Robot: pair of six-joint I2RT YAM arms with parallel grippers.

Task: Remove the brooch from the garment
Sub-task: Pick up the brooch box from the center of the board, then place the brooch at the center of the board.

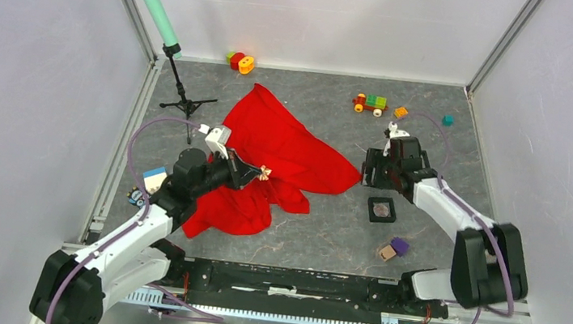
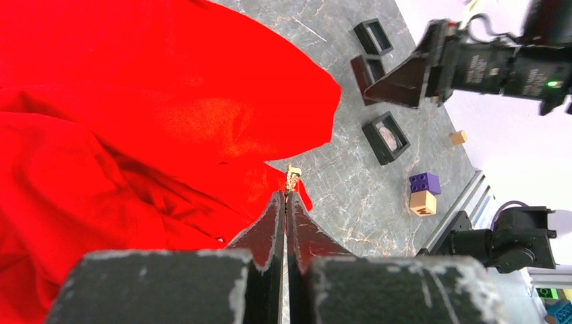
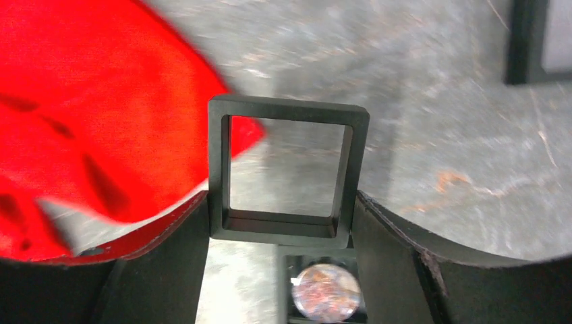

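Pinching looks done, so what counts now, I judge, is the pull. My left gripper (image 2: 287, 194) has its two fingers pressed flat together with no gap, and the brooch (image 2: 293, 177) sticks out just past their tips. I cannot tell whether its pin is free of the garment (image 2: 135, 101); a small tongue of red lies right beside the tips. I would draw it away slowly, along the pin rather than across it, and ease off if the cloth tents up. The grip sits on very little metal, so a jerk could flick it loose.

My right gripper (image 3: 282, 202) has a black square open frame between its fingers, both inner faces against the frame's sides. It is raised above the table (image 1: 324, 231), just off the cloth's right tip, and seems a likely place to drop the piece.

The brooch is tiny, pale gold and jagged, a little left of the table's middle, over the rumpled near fold. The garment is soft, bright red and creased, spreading from the far middle toward the near left edge.
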